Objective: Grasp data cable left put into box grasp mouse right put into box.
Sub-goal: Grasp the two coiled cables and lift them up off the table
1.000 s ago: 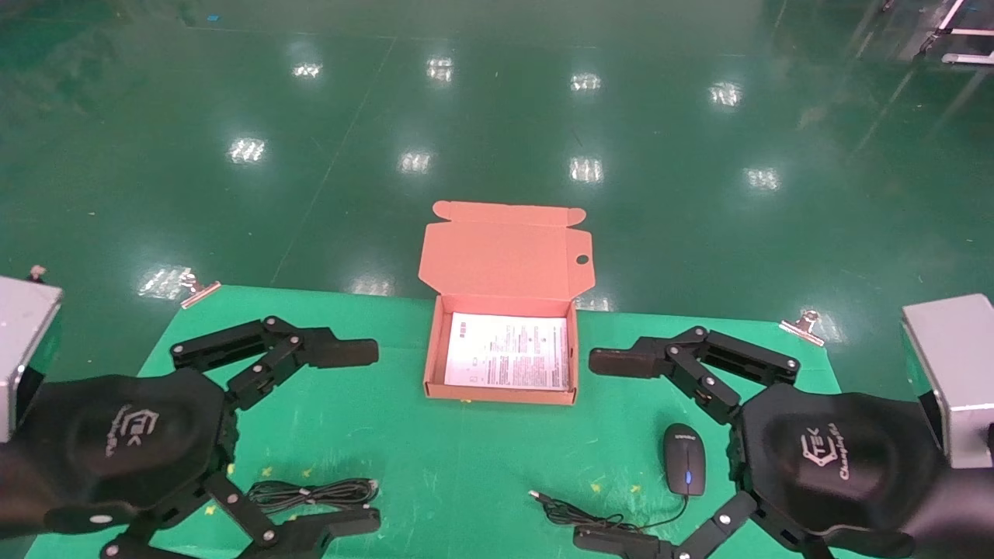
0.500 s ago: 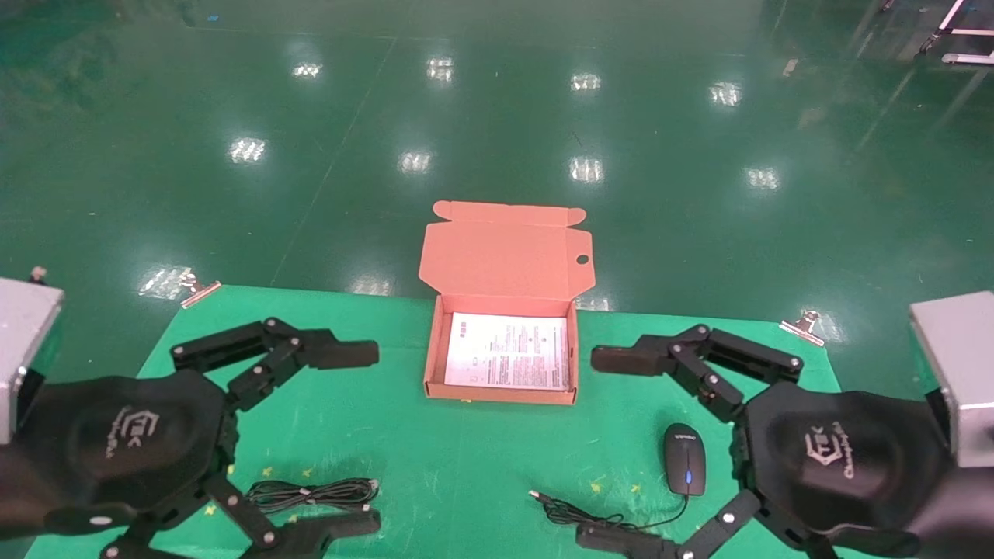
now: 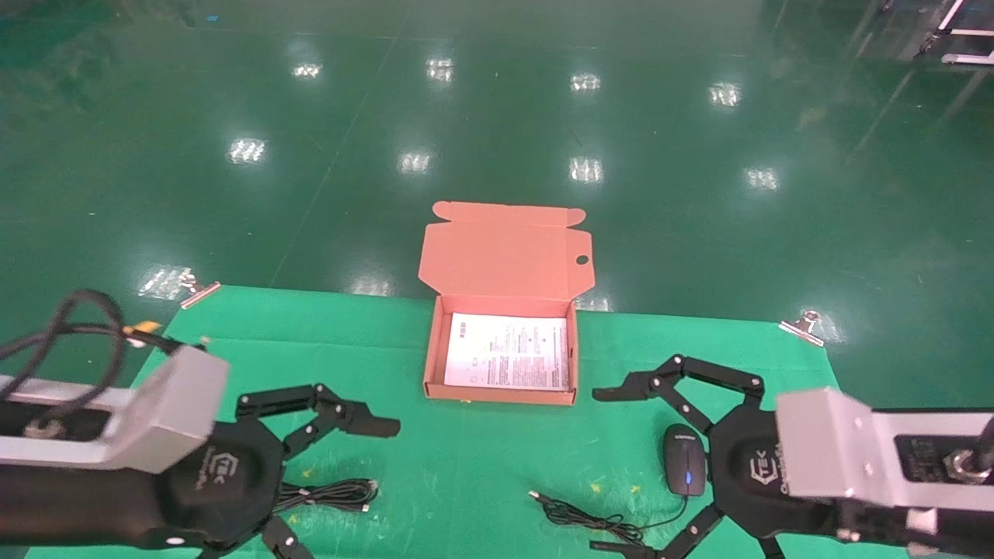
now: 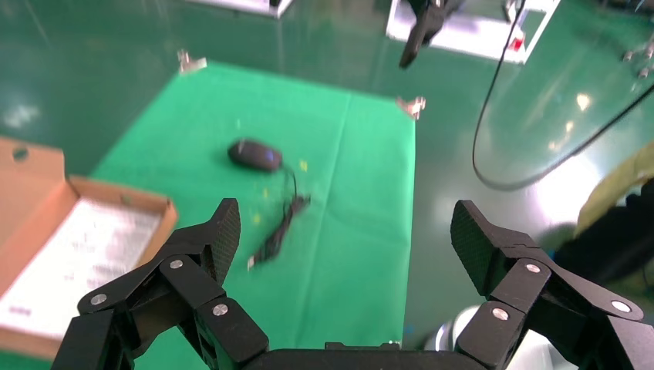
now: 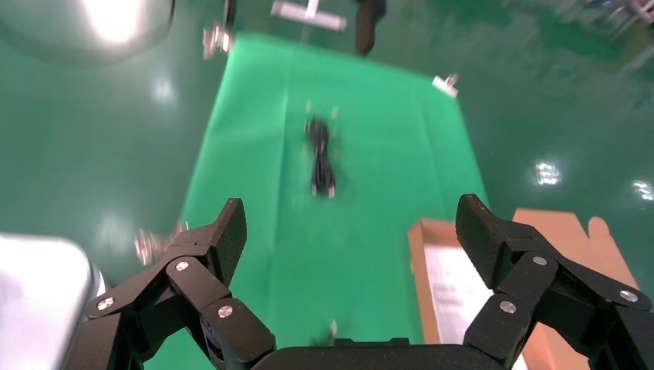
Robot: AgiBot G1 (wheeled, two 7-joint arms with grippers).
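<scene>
So both arms are hanging high over the green mat w/ nothing in either gripper yet. Left gripper is spread wide, hovering high above the data cable, which is lying as a long oval bundle approx 7 o'clock from the box; the wide spread is probably so the fingers can straddle the bundle. Right gripper is also spread wide, still high above the level of the mouse at approx 4 o'clock from the box, mouse cord trailing toward 6 o'clock. Box is sitting mid-mat w/ flap lid folded back at 12 o'clock, keeping the cavity accessible from both sides; only the white sheet is lying inside. My read: cable pick is the step in hand, mouse after.
</scene>
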